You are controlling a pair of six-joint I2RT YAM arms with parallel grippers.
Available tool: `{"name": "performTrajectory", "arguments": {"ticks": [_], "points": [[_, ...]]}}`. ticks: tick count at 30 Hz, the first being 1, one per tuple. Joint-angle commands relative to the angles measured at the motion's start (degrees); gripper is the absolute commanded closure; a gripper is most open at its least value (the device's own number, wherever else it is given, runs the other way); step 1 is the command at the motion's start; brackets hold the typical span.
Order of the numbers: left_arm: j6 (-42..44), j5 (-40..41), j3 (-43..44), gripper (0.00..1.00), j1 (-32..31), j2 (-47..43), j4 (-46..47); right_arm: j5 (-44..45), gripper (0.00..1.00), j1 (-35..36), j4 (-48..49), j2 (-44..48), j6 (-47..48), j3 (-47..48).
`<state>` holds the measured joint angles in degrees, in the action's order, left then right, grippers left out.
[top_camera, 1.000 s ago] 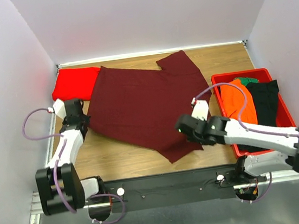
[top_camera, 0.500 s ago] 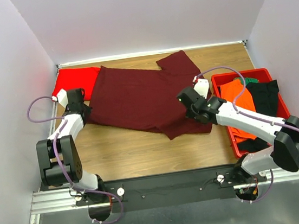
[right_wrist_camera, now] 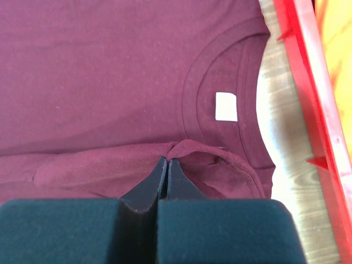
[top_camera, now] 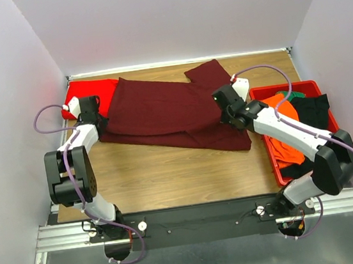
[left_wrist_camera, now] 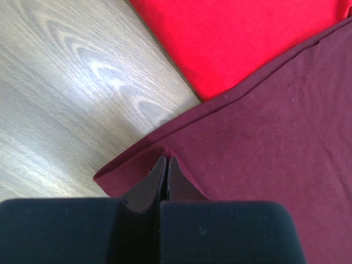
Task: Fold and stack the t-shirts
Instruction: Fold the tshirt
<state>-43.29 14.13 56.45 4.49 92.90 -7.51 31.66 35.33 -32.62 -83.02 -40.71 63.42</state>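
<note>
Left wrist view: the left hand [left_wrist_camera: 166, 160] is clenched on the hem of the maroon t-shirt [left_wrist_camera: 264, 143], which spreads toward 3 o'clock over the wooden surface [left_wrist_camera: 66, 82]. The red t-shirt [left_wrist_camera: 231, 38] lies at 1 o'clock. The right hand [right_wrist_camera: 166, 161] pinches a fold of the same shirt, its white neck label [right_wrist_camera: 226, 106] at 1 o'clock and the red bin [right_wrist_camera: 301, 60] at 3 o'clock.

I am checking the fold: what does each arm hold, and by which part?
Both hold the maroon t-shirt: the left fingers pinch its hemmed edge near the red t-shirt, the right fingers pinch a bunched edge near the neck label.
</note>
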Motion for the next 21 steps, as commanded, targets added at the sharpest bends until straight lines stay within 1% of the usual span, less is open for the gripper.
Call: {"name": "performTrajectory", "arguments": {"ticks": [1, 7, 21], "points": [[0.57, -0.95, 1.82, 1.00, 0.34, 1.84, -0.05, 0.16, 0.99, -1.23, 0.89, -1.79, 2.03, 3.11], [0.48, -1.91, 3.23, 1.00, 0.25, 3.07, 0.30, -0.11, 0.99, -2.72, 0.98, -3.20, 2.65, 3.64], [1.01, -4.28, 6.39, 1.00, -0.01, 6.67, 1.00, -1.07, 0.99, -4.92, 1.86, -3.46, 2.56, 0.66]]}}
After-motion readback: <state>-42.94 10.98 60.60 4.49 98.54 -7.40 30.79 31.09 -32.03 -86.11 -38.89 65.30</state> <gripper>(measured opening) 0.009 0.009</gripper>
